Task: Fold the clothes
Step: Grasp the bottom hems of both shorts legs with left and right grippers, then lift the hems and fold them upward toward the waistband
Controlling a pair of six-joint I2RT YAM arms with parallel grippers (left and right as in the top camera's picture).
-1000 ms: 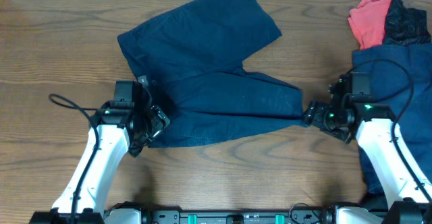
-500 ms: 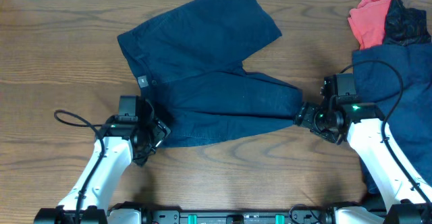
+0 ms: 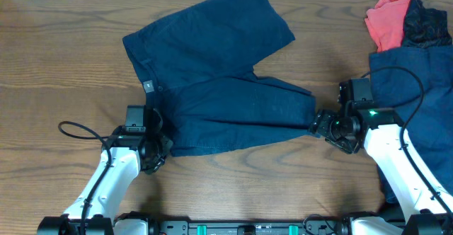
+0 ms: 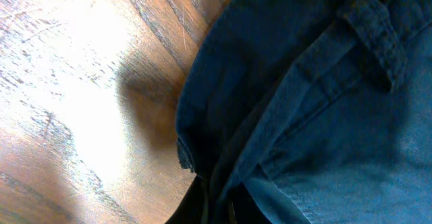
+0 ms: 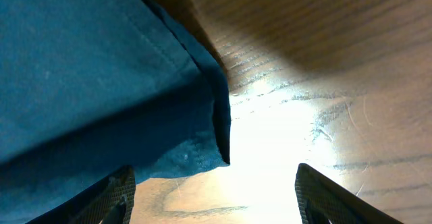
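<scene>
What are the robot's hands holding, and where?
The left gripper pinches the navy shorts at the waistband edge. The right gripper is open at the leg hem, holding nothing.

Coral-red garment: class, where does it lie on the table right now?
Overhead view: the coral-red garment lies bunched at the far right corner of the table, touching a black piece on its right, just beyond a spread navy garment.

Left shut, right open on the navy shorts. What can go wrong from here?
1. Left gripper pinches only the waistband corner of the dark navy fabric shorts; it may slip on lifting.
2. Right gripper is open with only the hem corner between its fingers; closing may catch one layer.
</scene>
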